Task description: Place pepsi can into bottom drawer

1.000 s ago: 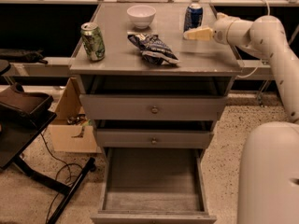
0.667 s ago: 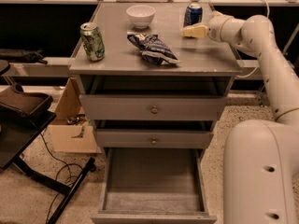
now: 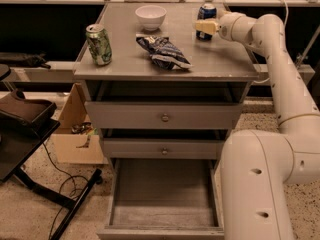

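Note:
The pepsi can (image 3: pixel 207 13), dark blue with a silver top, stands upright at the back right of the grey cabinet top (image 3: pixel 220 59). My gripper (image 3: pixel 204 28) reaches in from the right and is level with the can's lower half, right against it. The bottom drawer (image 3: pixel 162 191) is pulled out at the foot of the cabinet, with a bare grey floor and nothing in it.
A green-and-white can (image 3: pixel 99 45) stands at the front left of the top, a white bowl (image 3: pixel 150 17) at the back middle, a dark chip bag (image 3: pixel 163 51) in the centre. The two upper drawers (image 3: pixel 162 117) are partly open. A cardboard box (image 3: pixel 75 134) and a black stand (image 3: pixel 25 121) sit to the left.
My arm has swung left and further back, bringing the gripper from beside the can up against it. The can and the other things have not moved.

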Tool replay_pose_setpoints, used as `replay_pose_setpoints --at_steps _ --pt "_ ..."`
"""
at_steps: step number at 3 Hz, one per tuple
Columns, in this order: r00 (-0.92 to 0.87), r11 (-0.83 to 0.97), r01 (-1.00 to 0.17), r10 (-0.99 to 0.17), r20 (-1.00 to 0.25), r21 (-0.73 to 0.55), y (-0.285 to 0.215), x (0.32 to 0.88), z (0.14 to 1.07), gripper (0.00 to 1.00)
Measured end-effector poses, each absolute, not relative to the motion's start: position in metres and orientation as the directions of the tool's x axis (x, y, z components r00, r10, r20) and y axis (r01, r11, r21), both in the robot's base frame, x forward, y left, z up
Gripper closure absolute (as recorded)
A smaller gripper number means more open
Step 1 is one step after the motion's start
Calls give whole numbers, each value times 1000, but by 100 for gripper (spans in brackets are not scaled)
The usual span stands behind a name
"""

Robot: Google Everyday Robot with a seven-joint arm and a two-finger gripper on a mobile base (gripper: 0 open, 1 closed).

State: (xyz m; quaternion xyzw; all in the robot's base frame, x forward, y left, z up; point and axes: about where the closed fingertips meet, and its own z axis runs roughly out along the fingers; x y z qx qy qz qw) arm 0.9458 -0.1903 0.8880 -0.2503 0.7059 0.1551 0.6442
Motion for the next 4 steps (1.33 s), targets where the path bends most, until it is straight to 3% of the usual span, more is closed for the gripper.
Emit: replay_pose_setpoints --at_steps 3,4 --pt "-44 827 -553 -151 -988 -101 -190 947 888 95" --pt "-49 793 -600 -167 -985 -105 -197 918 907 100"
